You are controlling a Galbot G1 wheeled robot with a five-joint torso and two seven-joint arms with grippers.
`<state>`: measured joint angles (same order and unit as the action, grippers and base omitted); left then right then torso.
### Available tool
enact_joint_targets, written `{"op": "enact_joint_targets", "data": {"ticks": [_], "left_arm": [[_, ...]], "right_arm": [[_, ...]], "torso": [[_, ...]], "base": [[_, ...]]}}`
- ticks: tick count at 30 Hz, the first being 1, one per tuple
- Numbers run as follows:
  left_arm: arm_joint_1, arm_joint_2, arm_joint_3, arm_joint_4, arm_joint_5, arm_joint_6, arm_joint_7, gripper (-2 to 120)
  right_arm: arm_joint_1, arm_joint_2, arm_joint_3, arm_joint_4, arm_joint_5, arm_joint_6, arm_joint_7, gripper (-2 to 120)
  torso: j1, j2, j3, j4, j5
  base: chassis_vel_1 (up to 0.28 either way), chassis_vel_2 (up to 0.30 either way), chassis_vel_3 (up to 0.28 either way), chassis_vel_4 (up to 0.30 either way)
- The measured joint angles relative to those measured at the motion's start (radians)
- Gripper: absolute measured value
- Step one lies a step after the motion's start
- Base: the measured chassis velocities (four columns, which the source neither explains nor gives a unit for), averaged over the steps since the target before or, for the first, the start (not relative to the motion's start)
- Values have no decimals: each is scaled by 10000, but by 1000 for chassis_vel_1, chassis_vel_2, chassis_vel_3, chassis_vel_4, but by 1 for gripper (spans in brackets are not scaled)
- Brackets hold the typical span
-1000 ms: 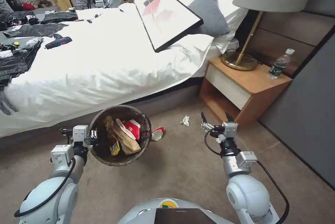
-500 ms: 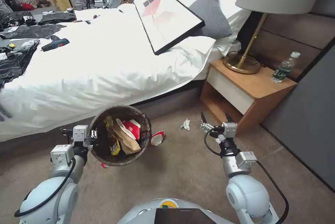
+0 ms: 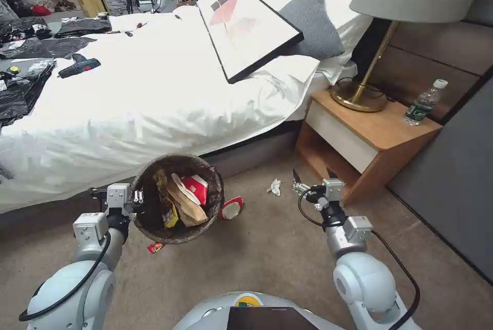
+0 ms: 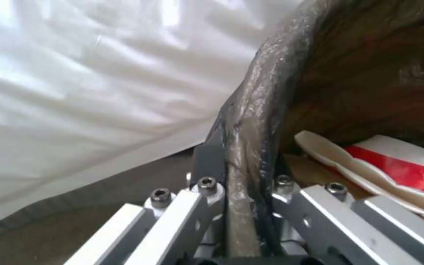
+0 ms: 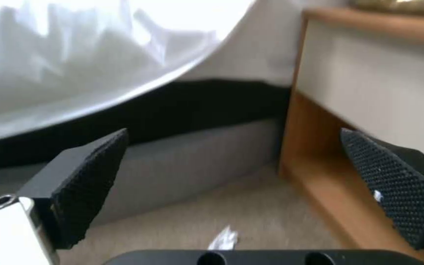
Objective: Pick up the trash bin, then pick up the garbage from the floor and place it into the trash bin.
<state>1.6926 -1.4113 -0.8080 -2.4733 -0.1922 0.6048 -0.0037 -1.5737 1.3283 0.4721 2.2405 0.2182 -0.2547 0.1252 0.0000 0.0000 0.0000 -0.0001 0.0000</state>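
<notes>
The trash bin (image 3: 177, 157), lined with a dark crinkled bag, hangs tilted above the carpet by the bed. My left gripper (image 3: 134, 199) is shut on its rim; the left wrist view shows the liner-covered rim (image 4: 251, 147) pinched in the left gripper (image 4: 241, 180). In the bin lie a red-and-white cup (image 3: 195, 188), brown paper and a yellow wrapper. On the floor are a crushed red-and-white cup (image 3: 232, 208) beside the bin, a small red scrap (image 3: 155, 247) under it, and a crumpled white tissue (image 3: 275, 186) (image 5: 224, 237). My right gripper (image 3: 313, 175) (image 5: 241, 184) is open just right of the tissue.
The bed (image 3: 154, 93), with a framed picture (image 3: 246, 24) and black bags, runs along the far side. A wooden nightstand (image 3: 380, 129) with a lamp (image 3: 359, 96) and a green-labelled bottle (image 3: 425, 102) stands right of my right gripper. A dark wall panel (image 3: 452, 181) bounds the right.
The whole head view has shifted a little, so the camera moved. The small red scrap has come into sight under the bin. Both grippers keep their states.
</notes>
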Motion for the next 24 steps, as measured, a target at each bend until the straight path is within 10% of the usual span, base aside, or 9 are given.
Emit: {"op": "enact_joint_targets", "data": {"ticks": [24], "left_arm": [[84, -38, -27, -275, -122, 120, -74, 3]], "right_arm": [[3223, -733, -1540, -4293, 2333, -1471, 269, 100]], "torso": [[0, 0, 1, 2, 0]], "base": [[0, 0, 0, 0]]}}
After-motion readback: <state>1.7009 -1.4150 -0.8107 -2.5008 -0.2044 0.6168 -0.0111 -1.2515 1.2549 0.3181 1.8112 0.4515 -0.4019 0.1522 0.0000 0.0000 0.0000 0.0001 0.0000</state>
